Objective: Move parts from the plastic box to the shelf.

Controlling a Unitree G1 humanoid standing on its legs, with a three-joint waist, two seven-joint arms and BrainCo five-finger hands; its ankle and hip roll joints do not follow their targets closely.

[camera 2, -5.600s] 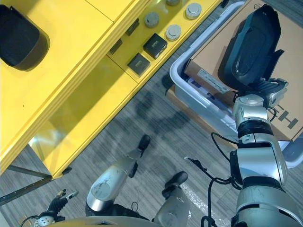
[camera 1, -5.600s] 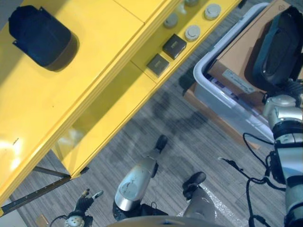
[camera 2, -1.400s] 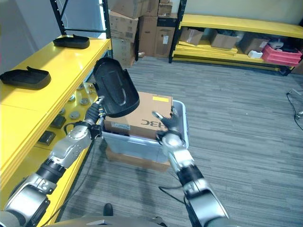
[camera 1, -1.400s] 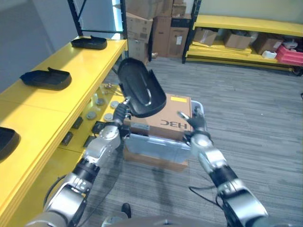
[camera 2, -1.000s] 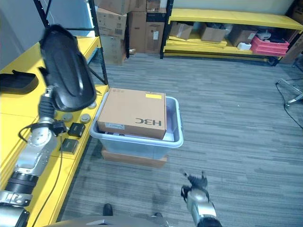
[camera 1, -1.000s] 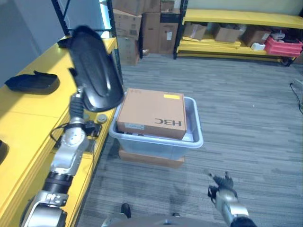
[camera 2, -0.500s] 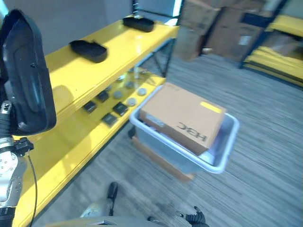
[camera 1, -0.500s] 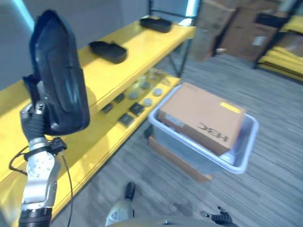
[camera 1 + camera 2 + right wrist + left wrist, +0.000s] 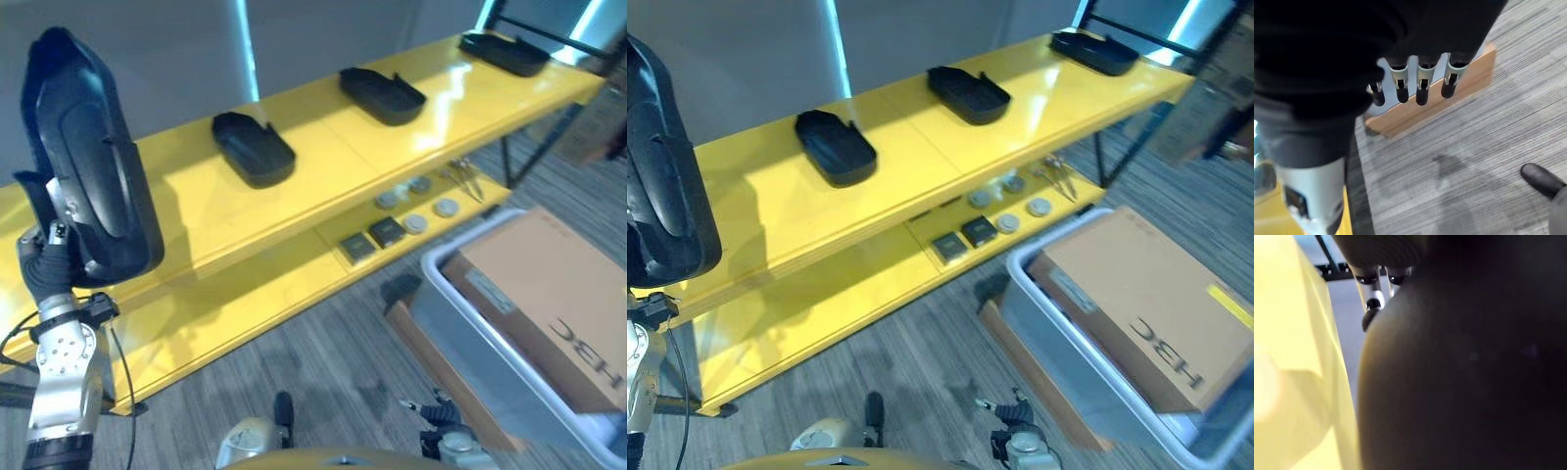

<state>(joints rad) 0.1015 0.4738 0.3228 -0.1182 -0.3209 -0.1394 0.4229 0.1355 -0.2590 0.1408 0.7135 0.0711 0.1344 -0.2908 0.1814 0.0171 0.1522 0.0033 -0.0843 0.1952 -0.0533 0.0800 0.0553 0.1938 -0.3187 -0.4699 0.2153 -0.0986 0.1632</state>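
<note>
My left hand [image 9: 42, 266] is shut on the lower end of a large black moulded part [image 9: 90, 162], held upright above the near left end of the yellow shelf [image 9: 323, 171]. In the left wrist view the dark part [image 9: 1474, 372] covers most of what lies past my fingers [image 9: 1373, 301]. Three similar black parts [image 9: 253, 147] [image 9: 382, 94] [image 9: 505, 52] lie in a row on the shelf top. The grey plastic box [image 9: 475, 338], holding a cardboard carton [image 9: 549, 294], stands on the floor at lower right. My right hand [image 9: 1421, 87] hangs low over the floor, fingers straight, holding nothing.
The lower shelf level [image 9: 265, 294] carries several small round and square items [image 9: 397, 223]. A wooden board [image 9: 426, 357] lies under the plastic box. Bare yellow shelf top stretches between the held part and the nearest lying part. Grey striped floor [image 9: 1459, 186] lies in front of the shelf.
The camera has swung left, so the shelf now spans the view and the plastic box sits at the lower right. My left hand still holds the black part upright.
</note>
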